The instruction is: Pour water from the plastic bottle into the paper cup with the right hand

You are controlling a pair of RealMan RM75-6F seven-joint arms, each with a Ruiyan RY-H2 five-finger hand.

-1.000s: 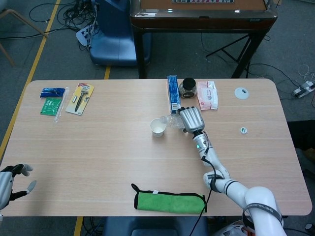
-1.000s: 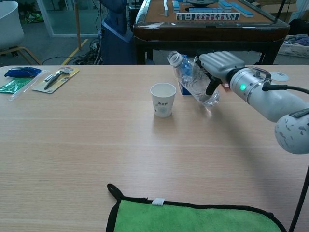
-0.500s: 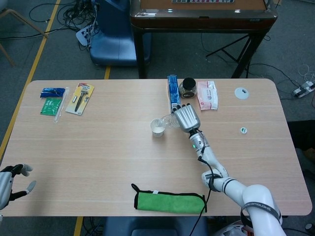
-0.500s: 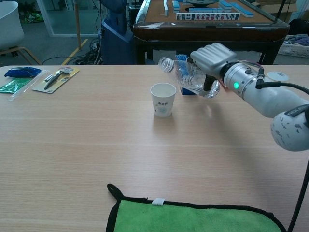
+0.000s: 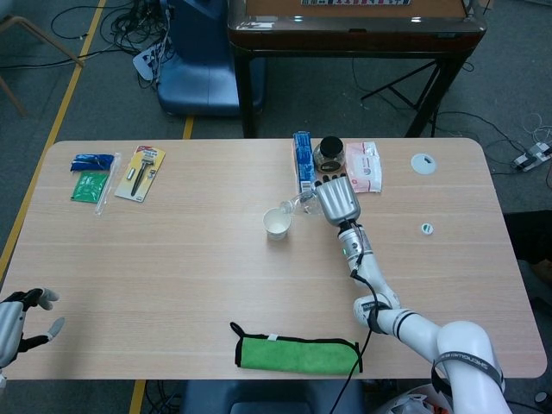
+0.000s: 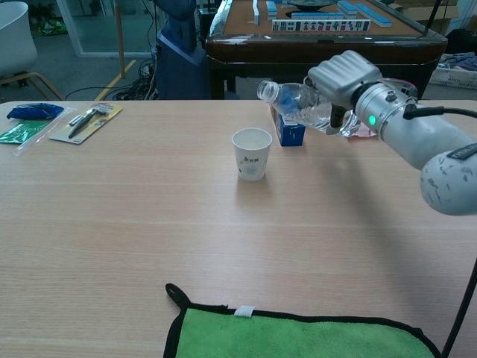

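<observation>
A white paper cup [image 6: 252,153] stands upright near the table's middle, also visible from above as the paper cup [image 5: 277,224]. My right hand [image 6: 341,80] grips a clear plastic bottle [image 6: 299,107], tipped almost level with its open neck pointing left, above and to the right of the cup. In the head view the right hand [image 5: 335,199] covers most of the plastic bottle [image 5: 297,204]. I cannot see water falling. My left hand [image 5: 21,315] hovers above the table's near left corner, fingers apart, holding nothing.
A blue box [image 5: 302,161], a dark jar [image 5: 329,154] and a pink packet [image 5: 363,166] lie behind the bottle. A green cloth [image 5: 297,353] lies at the front edge. Packaged tools [image 5: 140,172] sit at the far left. A small bottle cap [image 5: 426,228] lies to the right.
The right hand tipped the bottle toward the cup, then drew it back to the right and slightly up. The bottle's neck now sits further from the cup's rim.
</observation>
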